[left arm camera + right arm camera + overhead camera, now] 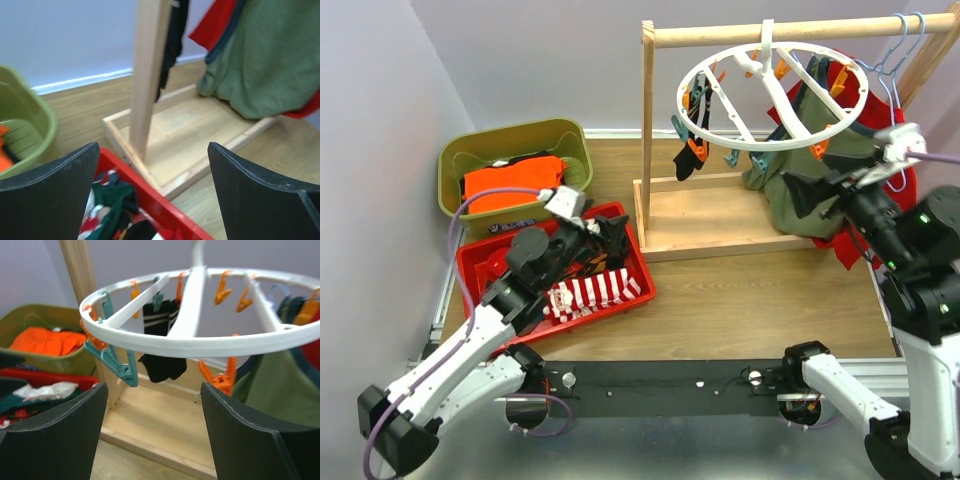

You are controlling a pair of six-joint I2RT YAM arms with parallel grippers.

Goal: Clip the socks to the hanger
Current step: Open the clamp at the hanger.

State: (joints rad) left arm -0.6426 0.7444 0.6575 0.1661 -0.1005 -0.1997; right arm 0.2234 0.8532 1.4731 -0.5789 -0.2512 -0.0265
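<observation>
Over the red tray (647, 283) at the near left, the left gripper (612, 240) hovers with its fingers spread and empty above a heap of socks (112, 192). It should drop straight down and pinch a single sock by the cuff, perhaps the red-and-white striped one (595, 292) lying loose at the tray's front. Farther back on the right, the right gripper (807, 192), also spread and empty, faces the white ring hanger (190, 344) on the wooden rack (720, 215), where two black socks hang; the free teal clip (120, 367) nearest it looks easiest to squeeze open.
</observation>
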